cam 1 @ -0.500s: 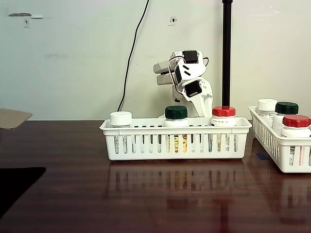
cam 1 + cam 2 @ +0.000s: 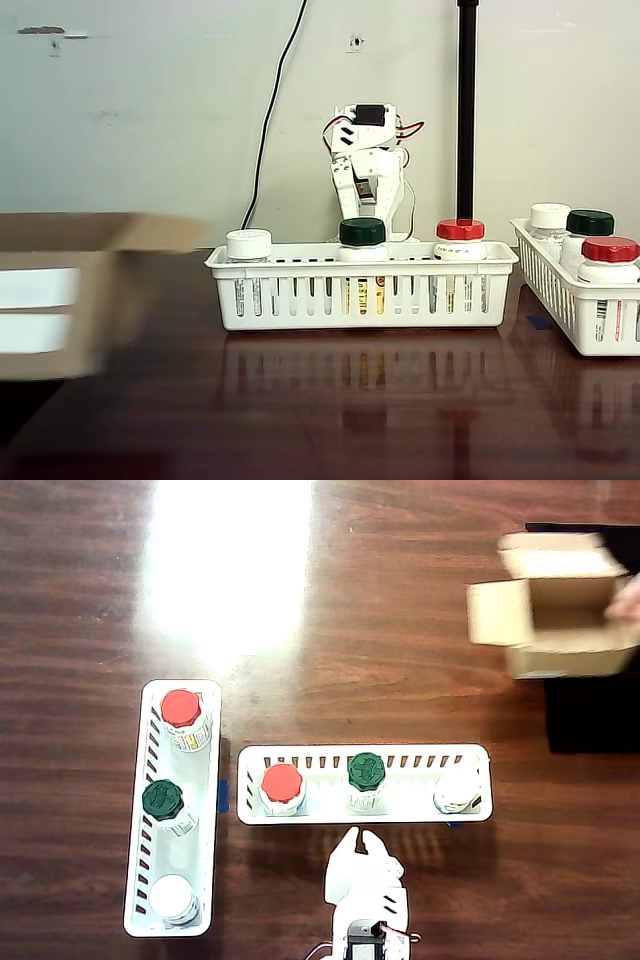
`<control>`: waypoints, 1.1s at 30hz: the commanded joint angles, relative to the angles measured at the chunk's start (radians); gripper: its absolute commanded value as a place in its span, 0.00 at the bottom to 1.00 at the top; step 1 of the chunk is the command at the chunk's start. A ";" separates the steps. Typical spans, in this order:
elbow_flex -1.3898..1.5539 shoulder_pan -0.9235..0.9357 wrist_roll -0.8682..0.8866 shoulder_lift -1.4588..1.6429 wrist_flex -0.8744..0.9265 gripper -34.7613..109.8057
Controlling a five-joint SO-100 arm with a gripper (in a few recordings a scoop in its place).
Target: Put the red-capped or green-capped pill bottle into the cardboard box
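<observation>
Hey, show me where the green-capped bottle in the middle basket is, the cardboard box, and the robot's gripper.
Pill bottle (image 2: 366,771), overhead view, on its dark green cap.
Cardboard box (image 2: 497,613), overhead view, on its left flap.
Gripper (image 2: 356,833), overhead view, between the fingertips, just outside the basket.

We see a lab-like test setup: a dark wooden bench, a bare white wall at twelve o'clock, a dangling black cable.
</observation>
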 commanded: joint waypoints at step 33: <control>-0.288 -0.091 -0.074 0.083 0.152 0.25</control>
